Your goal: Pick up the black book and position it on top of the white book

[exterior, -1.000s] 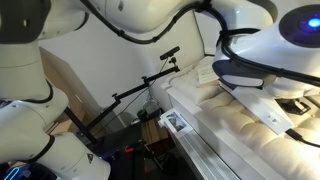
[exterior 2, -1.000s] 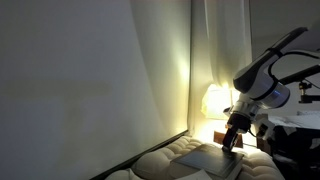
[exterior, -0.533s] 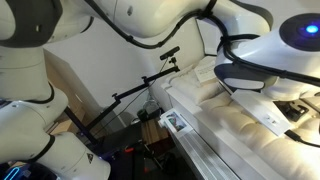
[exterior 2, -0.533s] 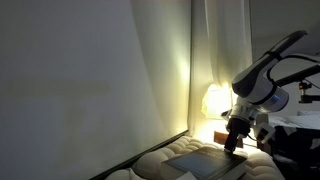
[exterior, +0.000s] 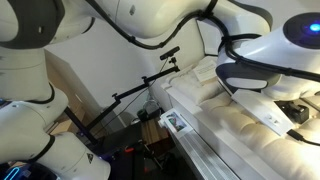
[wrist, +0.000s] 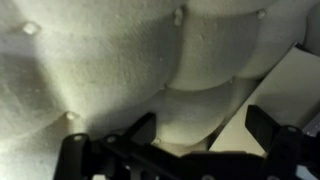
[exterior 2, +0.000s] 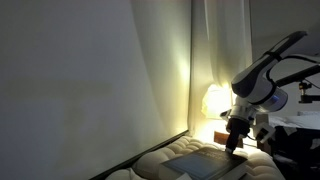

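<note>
Black book made out in an exterior view. Sank a little lower over quilted surface (wrist: 110,60), hand (wrist: 203,128) spread apart, empty, beside black book (wrist: 285,80); pickup judged pending.

Legible text, labels, brands, numbers: none in any view. Robot base (exterior: 50,150), in an exterior view: one small dark mark (exterior: 93,157), possibly a sticker, too small and dim to read. Black book (wrist: 275,95), wrist view: pale page edges blurred at close range, with no lettering that can be made out.
</note>
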